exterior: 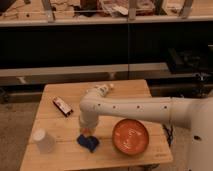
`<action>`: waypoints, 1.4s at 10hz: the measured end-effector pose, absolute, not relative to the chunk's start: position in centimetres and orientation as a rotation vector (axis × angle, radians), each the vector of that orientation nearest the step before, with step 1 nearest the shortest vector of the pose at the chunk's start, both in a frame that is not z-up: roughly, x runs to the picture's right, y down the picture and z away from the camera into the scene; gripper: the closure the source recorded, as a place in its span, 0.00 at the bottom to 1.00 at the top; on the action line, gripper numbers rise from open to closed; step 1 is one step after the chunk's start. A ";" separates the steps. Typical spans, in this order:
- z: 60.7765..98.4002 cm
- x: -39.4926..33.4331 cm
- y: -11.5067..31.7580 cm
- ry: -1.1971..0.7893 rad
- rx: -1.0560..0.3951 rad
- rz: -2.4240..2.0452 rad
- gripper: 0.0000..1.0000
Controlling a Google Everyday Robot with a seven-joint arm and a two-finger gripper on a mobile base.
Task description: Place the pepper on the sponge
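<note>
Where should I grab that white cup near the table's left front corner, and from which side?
Pinch the white cup across its narrower upper end, coming from above: it seems to stand upside down, wide rim on the table, with nothing touching it. The end effector hangs to its right, shut on the pepper, just over the sponge.

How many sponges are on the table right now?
1. The sponge lies near the table's front edge, between cup and plate, just under the gripper. The arm may hide others.
</note>
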State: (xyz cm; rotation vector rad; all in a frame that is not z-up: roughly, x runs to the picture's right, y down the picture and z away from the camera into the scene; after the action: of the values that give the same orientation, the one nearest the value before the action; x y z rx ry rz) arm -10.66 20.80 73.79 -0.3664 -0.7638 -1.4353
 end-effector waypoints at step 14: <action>74.0 -10.7 21.6 -0.762 -0.369 -1.400 1.00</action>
State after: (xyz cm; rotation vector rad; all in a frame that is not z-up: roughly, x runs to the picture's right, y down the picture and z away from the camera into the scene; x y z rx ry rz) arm -10.66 21.60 74.00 -0.3687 -0.7621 -1.4000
